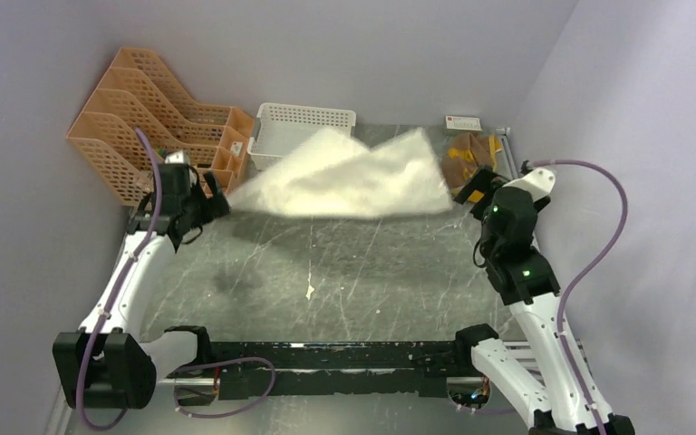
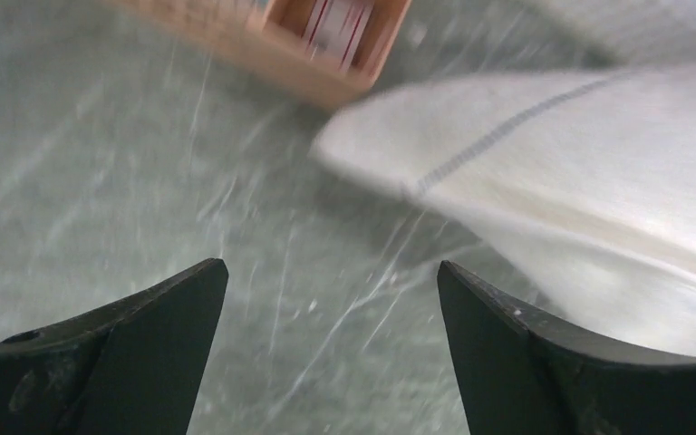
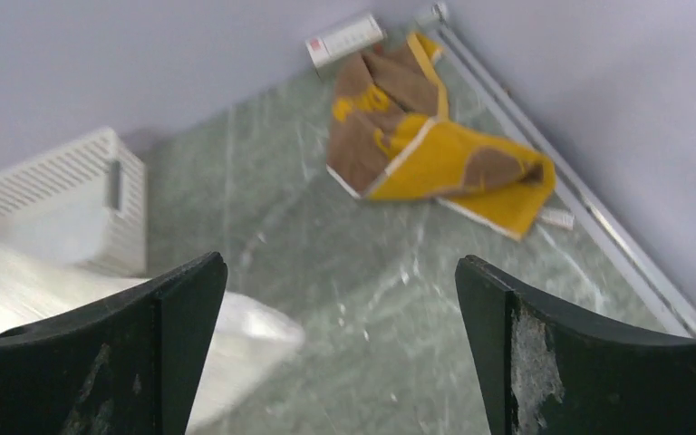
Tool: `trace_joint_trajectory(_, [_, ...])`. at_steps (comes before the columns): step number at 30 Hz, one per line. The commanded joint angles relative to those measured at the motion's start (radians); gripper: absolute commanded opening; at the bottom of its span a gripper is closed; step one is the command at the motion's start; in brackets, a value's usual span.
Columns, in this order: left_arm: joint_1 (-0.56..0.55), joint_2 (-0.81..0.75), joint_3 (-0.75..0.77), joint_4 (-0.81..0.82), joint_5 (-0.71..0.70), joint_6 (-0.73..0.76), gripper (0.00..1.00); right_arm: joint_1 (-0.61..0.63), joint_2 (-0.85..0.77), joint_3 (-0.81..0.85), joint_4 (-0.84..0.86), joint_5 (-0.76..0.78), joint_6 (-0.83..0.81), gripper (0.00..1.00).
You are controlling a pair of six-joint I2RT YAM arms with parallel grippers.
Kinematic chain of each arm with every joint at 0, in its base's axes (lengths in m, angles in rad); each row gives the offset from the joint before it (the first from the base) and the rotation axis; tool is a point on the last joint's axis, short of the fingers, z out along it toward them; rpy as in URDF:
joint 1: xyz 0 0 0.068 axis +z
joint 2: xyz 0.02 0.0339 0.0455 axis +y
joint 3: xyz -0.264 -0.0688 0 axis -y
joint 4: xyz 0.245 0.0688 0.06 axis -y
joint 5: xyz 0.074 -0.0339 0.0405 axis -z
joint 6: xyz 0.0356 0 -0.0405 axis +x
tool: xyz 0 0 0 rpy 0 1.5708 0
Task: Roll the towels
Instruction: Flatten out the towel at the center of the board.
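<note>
Left gripper (image 2: pixel 331 272) and right gripper (image 3: pixel 340 263) both stand spread, pinching nothing; the cream towel (image 1: pixel 344 177) stretches blurred between them at twelve o'clock; the brown-and-yellow towel (image 3: pixel 435 145) lies crumpled at one o'clock; both look light, limp, prone to bunching; best pinched at hem corners

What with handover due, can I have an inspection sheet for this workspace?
Surface: dark marbled table, with a white speck near the middle.
Job's things: cream-white towel unrolled, blurred, spread across the far half; brown and yellow towel crumpled in the far right corner.
Clutter: orange file racks, white lattice basket, small white box.
End effectors: left end effector open, empty; right end effector open, empty.
Cables: left purple cable runs along its arm; right purple cable loops wide.
Surroundings: plain lavender walls.
</note>
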Motion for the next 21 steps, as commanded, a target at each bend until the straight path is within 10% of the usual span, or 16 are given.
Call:
trace_joint_trajectory(1, [-0.001, -0.076, -0.085, -0.063, 0.026, 0.004, 0.99, 0.004, 0.01, -0.082, -0.017, 0.103, 0.059, 1.0])
trace_joint_trajectory(10, [-0.016, 0.181, 0.098, 0.005, 0.158, 0.084, 0.99, 0.004, 0.385, -0.033, 0.295, -0.169, -0.036, 1.0])
trace_joint_trajectory(14, [-0.064, 0.321, 0.213, -0.025, 0.127, 0.14, 0.95, 0.034, 0.712, 0.153, 0.199, -0.55, -0.136, 0.95])
trace_joint_trajectory(21, [-0.08, 0.366, 0.228, -0.041, 0.069, 0.202, 0.95, 0.167, 0.88, 0.193, 0.077, -0.588, -0.264, 0.74])
